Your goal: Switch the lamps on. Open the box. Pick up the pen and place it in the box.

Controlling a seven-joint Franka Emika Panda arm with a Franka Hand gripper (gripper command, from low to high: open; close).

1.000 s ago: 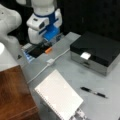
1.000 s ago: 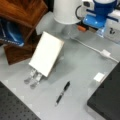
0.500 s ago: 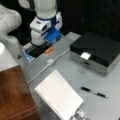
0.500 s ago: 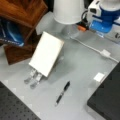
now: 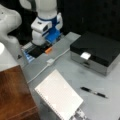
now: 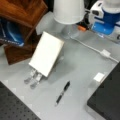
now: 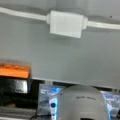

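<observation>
My gripper point(image 5: 41, 46) hovers beside the cable switch point(image 5: 50, 61); whether it's parted, I can't tell. Pen point(image 5: 93, 92) near the box point(image 5: 96, 53) looks light, slippery; I'd pinch mid-barrel.

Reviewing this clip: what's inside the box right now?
Nothing inside shows. The box sits closed, its black lid down and the white clasp at the front, so the interior is covered. The pen lies outside on the table.

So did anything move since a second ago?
Hardly anything. The gripper hangs well above the table's far end near the orange piece, about where it was. The box stays closed, and the pen lies untouched on the table.
</observation>
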